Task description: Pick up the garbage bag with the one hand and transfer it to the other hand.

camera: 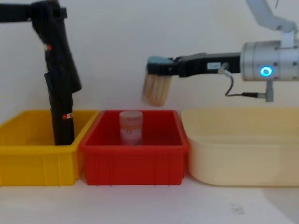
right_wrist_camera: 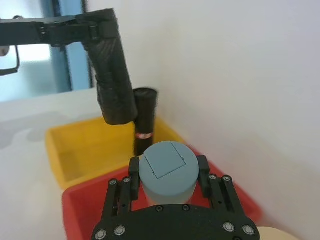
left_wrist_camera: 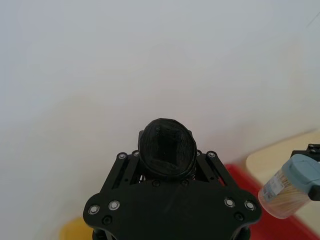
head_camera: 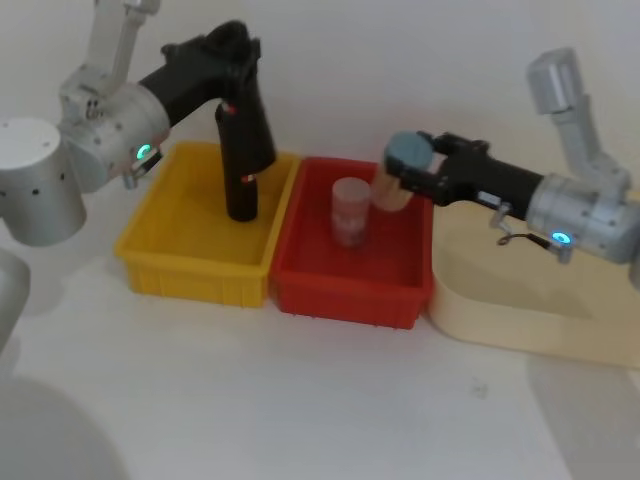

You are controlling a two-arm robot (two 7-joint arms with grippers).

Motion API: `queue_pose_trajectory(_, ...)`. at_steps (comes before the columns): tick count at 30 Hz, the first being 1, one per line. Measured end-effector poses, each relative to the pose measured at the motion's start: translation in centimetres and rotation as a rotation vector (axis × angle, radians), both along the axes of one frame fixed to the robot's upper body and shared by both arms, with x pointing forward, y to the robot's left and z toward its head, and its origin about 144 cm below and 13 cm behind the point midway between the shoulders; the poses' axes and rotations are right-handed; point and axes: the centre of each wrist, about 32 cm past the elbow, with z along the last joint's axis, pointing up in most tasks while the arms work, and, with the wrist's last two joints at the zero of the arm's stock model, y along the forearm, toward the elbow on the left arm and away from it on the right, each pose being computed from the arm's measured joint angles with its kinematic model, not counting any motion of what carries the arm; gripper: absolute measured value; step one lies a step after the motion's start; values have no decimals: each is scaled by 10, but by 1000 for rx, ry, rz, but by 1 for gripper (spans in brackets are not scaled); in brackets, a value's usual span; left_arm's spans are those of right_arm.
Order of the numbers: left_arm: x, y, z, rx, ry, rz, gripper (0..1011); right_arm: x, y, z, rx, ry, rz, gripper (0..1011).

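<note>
Table (head_camera: pixel 300 400): white, yellow bin (head_camera: pixel 190 270) near its left edge.
Garbage bag roll (head_camera: pixel 241 197): in the air above the bin; the left wrist view shows its end pinched by left gripper (head_camera: pixel 248 160).
Right gripper (head_camera: pixel 405 160): clamps toothpick jar (head_camera: pixel 392 190).

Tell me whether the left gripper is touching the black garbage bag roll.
Touching. The left wrist view shows the left gripper clamped on both sides of the garbage bag roll.
</note>
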Motion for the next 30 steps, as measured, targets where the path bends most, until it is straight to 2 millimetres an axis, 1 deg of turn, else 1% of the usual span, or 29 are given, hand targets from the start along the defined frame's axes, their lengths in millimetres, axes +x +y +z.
queue_pose_trajectory(2,3,-3,7,-5,-18,-13,363,-7,-6,3,16,-19,-28,658)
queue_pose_trajectory(6,11,-11,14,-13,-36,-45,363,-18,-15,8,31,-42,-78,658)
queue_pose_trajectory(7,11,-11,14,-13,-36,-45,363,-20,-16,9,34,-46,-91,658)
queue_pose_trajectory(10,19,-19,17,-15,-41,-80,363,-29,-23,11,43,-62,-132,658)
queue_pose_trajectory(13,24,-25,17,-15,-39,-103,363,-38,-29,14,49,-72,-178,658)
queue_pose_trajectory(16,34,-37,16,-10,-30,-147,363,-46,-35,15,52,-79,-224,658)
queue_pose_trajectory(17,34,-37,16,-10,-30,-147,363,-49,-38,15,53,-82,-236,658)
queue_pose_trajectory(18,39,-44,15,-9,-24,-166,363,-50,-38,16,53,-83,-247,658)
queue_pose_trajectory(24,55,-66,13,0,-4,-246,363,-65,-50,16,52,-90,-345,658)
queue_pose_trajectory(30,66,-83,13,-1,14,-320,363,-77,-61,15,50,-92,-440,658)
